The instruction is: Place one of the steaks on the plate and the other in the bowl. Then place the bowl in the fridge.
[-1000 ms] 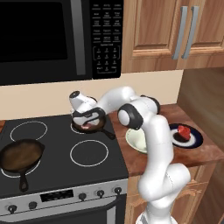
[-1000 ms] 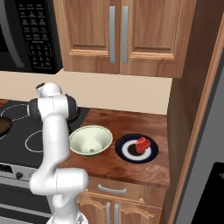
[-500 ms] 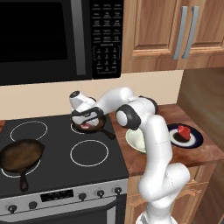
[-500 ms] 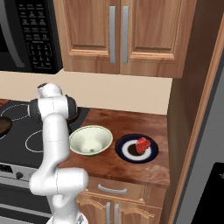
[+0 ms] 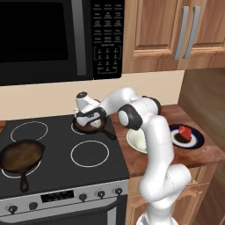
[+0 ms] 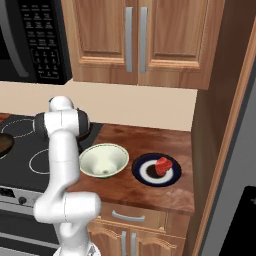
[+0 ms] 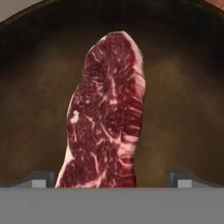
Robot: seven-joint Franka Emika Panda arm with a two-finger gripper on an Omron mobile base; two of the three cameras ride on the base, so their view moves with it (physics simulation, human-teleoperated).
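tool (image 7: 112, 179): released, jaws wide, low over steak (image 7: 107, 113)
steak: lying in skillet (image 7: 183, 109)
plate (image 6: 156, 169): holds second steak (image 6: 163, 165)

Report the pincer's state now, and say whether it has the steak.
Pincer: open, jaws wide on either side of the steak lying in the skillet; holding nothing.

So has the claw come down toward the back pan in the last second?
Yes. In the left base view the claw has sunk slightly from above the back pan and is now low over it, jaws open.
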